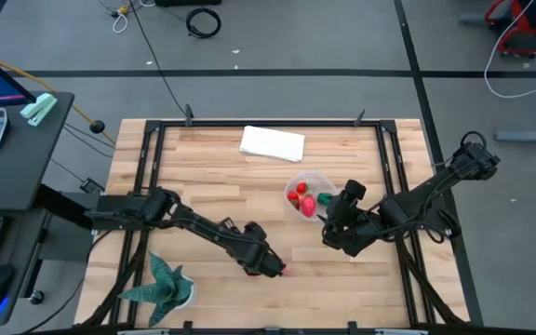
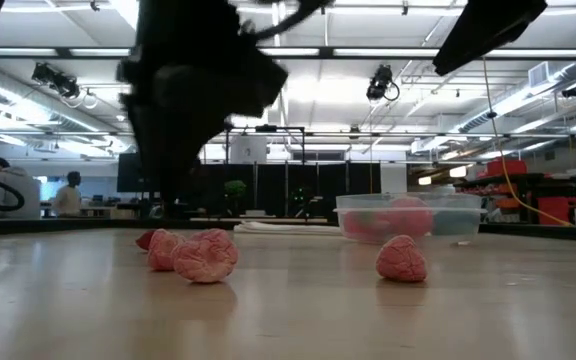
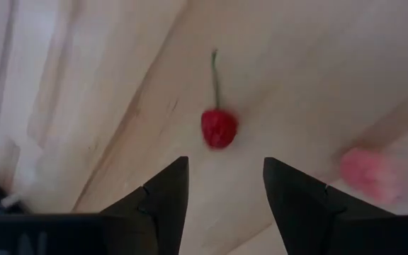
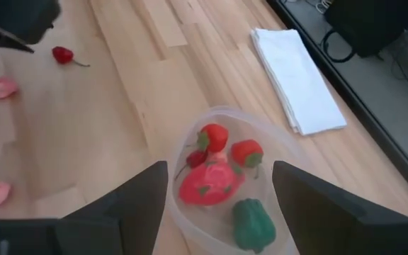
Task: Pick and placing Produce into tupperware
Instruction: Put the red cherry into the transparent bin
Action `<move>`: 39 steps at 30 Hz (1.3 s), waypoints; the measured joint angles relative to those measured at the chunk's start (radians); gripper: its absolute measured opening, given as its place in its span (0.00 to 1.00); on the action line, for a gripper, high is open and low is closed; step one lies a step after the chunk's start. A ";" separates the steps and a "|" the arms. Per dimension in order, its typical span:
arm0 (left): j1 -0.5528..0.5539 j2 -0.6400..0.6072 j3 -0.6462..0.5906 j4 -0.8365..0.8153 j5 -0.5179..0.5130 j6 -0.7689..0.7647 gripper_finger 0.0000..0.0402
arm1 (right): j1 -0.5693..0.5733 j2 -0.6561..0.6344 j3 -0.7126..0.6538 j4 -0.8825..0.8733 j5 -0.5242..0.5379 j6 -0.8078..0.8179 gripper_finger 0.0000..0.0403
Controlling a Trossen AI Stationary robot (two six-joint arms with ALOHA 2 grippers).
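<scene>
My left gripper hovers open near the table's near edge. A small red cherry with a thin stem lies on the wood just ahead of its fingertips. A pink piece lies beside it. The clear round tub stands right of centre and holds several red pieces and a green pepper. My right gripper is open above the tub's near right rim. In the low view, pink pieces rest on the table.
A folded white cloth lies near the far edge. A spiky teal potted plant stands at the near left corner. More pink pieces lie loose on the wood left of the tub. Black frame rails border the table.
</scene>
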State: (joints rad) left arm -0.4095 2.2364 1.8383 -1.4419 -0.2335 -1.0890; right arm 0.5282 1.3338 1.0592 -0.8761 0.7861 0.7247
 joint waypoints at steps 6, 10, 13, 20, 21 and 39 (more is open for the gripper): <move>-0.004 -0.001 -0.042 -0.015 0.045 0.044 0.47 | 0.027 0.000 0.000 0.000 0.000 -0.030 0.66; 0.000 -0.020 -0.041 -0.031 0.048 0.110 0.47 | 0.026 0.000 0.000 0.000 0.001 -0.029 0.66; 0.004 -0.069 -0.041 -0.055 0.027 0.131 0.47 | 0.026 0.000 0.000 0.000 0.001 -0.029 0.66; 0.003 -0.262 -0.049 -0.125 -0.070 0.088 0.47 | 0.026 0.000 0.000 0.000 0.001 -0.021 0.66; 0.003 -0.300 -0.064 -0.114 -0.074 0.065 0.47 | 0.026 0.000 0.000 0.000 0.001 -0.021 0.66; -0.061 -0.684 -0.607 0.431 -0.139 -0.214 0.47 | 0.026 0.000 0.000 0.002 0.017 -0.015 0.66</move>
State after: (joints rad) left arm -0.4709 1.5520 1.2309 -1.0105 -0.3729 -1.3033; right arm 0.5541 1.3342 1.0592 -0.8744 0.8033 0.7097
